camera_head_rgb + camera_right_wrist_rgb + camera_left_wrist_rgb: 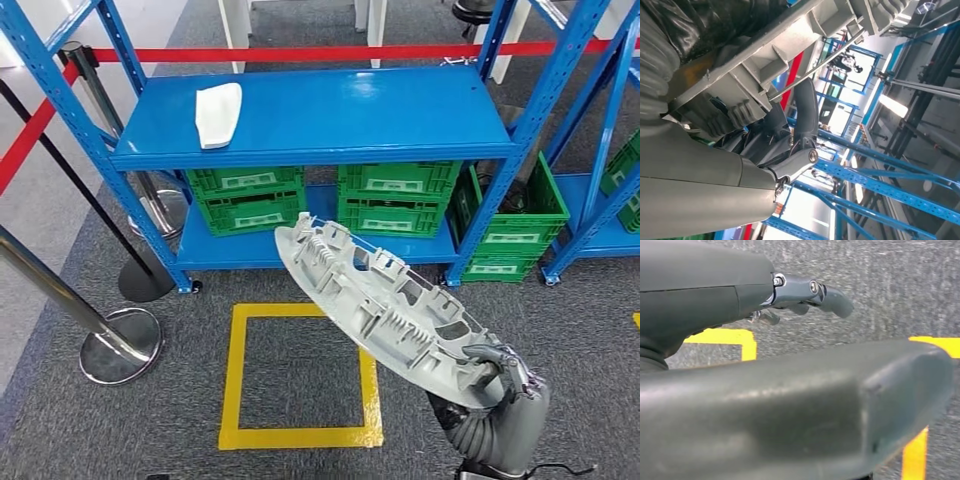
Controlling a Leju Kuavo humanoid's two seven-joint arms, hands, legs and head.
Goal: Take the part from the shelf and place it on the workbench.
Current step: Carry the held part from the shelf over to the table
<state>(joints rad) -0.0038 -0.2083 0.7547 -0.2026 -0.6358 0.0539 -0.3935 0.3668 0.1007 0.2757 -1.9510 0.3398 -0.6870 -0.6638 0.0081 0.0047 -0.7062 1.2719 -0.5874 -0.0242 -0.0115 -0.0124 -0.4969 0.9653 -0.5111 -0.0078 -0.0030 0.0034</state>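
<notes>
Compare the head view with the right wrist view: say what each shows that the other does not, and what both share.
Head view alone: the white part on the shelf's top board, green crates below, the yellow floor square.
Right wrist view alone: the ribbed underside of the grey part close up, ceiling lights.
Both: the right hand gripping the grey part, blue shelving.

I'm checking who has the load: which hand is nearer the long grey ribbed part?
Right. The right hand grips the grey part at its near end. The left hand hangs over the carpet by yellow floor tape, holding nothing.
</notes>
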